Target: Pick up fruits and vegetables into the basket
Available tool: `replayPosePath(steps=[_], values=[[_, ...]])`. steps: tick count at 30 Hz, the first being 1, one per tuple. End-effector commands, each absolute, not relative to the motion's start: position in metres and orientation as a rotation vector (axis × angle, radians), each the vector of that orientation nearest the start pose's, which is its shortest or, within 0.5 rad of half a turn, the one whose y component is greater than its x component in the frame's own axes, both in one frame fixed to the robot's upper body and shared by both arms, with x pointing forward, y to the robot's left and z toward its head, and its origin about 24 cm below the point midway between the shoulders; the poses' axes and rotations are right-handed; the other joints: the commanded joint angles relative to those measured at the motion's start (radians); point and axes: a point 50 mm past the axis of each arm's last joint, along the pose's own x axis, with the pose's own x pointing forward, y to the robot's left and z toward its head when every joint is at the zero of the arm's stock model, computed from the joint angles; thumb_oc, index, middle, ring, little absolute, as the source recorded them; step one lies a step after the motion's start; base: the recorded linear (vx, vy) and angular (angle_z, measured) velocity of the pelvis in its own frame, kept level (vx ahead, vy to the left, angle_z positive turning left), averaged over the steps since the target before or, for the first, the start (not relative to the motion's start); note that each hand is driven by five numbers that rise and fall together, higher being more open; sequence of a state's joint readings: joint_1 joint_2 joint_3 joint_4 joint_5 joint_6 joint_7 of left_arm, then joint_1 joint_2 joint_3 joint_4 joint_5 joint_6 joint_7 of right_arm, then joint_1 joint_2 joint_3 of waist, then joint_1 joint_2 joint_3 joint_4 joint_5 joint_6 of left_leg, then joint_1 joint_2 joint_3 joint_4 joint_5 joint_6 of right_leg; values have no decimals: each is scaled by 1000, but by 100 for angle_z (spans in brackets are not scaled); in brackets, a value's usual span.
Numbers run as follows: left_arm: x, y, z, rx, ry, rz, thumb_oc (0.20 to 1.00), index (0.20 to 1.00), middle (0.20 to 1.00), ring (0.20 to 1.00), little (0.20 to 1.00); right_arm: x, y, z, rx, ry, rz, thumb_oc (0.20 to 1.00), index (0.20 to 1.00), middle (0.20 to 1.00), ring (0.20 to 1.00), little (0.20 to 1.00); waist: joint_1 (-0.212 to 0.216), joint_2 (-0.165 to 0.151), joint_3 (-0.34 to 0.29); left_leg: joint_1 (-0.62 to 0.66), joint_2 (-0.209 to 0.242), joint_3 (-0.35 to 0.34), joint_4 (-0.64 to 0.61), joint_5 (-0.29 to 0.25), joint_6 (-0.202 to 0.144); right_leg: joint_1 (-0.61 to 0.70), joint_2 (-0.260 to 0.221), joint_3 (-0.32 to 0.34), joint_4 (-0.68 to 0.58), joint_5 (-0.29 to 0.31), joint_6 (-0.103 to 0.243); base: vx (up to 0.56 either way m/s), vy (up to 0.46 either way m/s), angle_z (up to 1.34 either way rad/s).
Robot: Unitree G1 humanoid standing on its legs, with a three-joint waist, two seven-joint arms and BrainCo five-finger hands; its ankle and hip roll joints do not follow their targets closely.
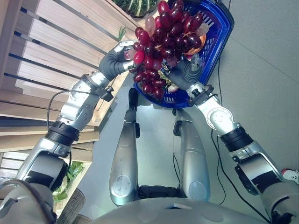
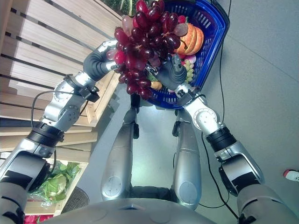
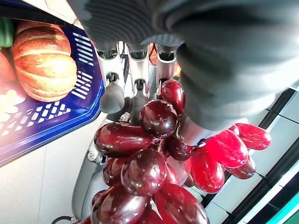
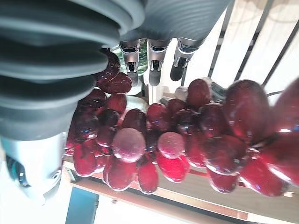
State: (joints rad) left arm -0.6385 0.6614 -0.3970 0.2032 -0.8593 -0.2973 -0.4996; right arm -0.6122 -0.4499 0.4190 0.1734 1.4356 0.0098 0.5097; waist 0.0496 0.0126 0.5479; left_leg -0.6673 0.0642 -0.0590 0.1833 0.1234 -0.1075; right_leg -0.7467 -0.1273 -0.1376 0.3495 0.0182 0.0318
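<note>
The left hand (image 1: 122, 52) reaches in from the left, its fingers (image 3: 135, 70) against the bunch of red grapes (image 1: 161, 44); whether they curl round it I cannot tell. The right hand (image 2: 174, 73) meets the bunch from the right, its fingers still open. The grapes hang between both hands, over the near rim of the blue basket (image 1: 219, 32), which already holds a small pumpkin (image 2: 191, 39). Slatted wooden shelves (image 1: 56, 37) stand to the left. If the left hand loosens early, the bunch could slide off the rim to the floor (image 1: 261, 84).
</note>
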Motion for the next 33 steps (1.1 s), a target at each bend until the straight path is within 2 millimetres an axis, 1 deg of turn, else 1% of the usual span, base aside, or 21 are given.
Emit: replayPosePath(steps=[1,6,13,18,24,29,30,31,32,33], values=[[304,136,225,97,-651,-972,200,200,200,200,200,302,-91,202,865,-390,1155,1000,1000,1000,1000,1000,-19,8,-28,-2,-119,67,31,-66,88,84,58,-64,-50,-22,17,0,0,0],[303,131,223,159,-620,-1016,200,200,200,200,200,300,-89,205,860,-395,1156,1000,1000,1000,1000,1000,-21,9,-28,-7,-120,68,32,-65,88,81,57,-63,-52,-19,18,0,0,0],[301,124,221,220,-581,-1072,200,200,200,200,200,300,-85,207,790,-392,1129,1000,1000,1000,1000,1000,-22,14,-28,-8,-120,71,32,-63,89,81,54,-64,-55,-15,18,0,0,0],[301,120,221,250,-561,-1094,200,200,200,200,200,305,-85,209,690,-379,1054,1000,1000,1000,1000,1000,-23,17,-28,-8,-121,74,29,-58,90,82,55,-64,-60,-12,17,0,0,0],[300,118,220,270,-544,-1118,200,200,200,200,200,307,-86,207,636,-356,1014,1000,1000,1000,1000,1000,-23,21,-28,-6,-122,76,24,-54,92,84,56,-65,-64,-10,17,0,0,0],[298,116,221,284,-542,-1127,200,200,200,200,200,310,-87,207,518,-351,940,1000,1000,1000,1000,1000,-23,21,-28,-10,-120,78,19,-49,92,81,56,-64,-70,-5,17,0,0,0],[298,115,221,288,-540,-1129,200,200,200,200,200,310,-86,207,508,-345,935,915,915,915,915,915,-23,21,-28,-9,-120,78,18,-48,92,81,56,-64,-71,-4,17,0,0,0],[298,115,220,289,-538,-1131,200,200,200,200,200,311,-86,207,505,-338,934,671,671,671,671,671,-23,21,-28,-9,-120,79,18,-48,92,82,56,-64,-72,-4,16,0,0,0],[298,115,221,288,-537,-1131,200,200,200,200,200,311,-87,208,509,-337,939,200,200,200,200,200,-24,21,-28,-10,-120,79,18,-48,92,80,57,-64,-72,-3,16,0,0,0],[298,115,221,288,-536,-1131,200,200,200,200,200,311,-87,208,513,-336,943,200,200,200,200,200,-24,21,-28,-11,-120,80,18,-47,92,79,57,-64,-72,-3,16,0,0,0]])
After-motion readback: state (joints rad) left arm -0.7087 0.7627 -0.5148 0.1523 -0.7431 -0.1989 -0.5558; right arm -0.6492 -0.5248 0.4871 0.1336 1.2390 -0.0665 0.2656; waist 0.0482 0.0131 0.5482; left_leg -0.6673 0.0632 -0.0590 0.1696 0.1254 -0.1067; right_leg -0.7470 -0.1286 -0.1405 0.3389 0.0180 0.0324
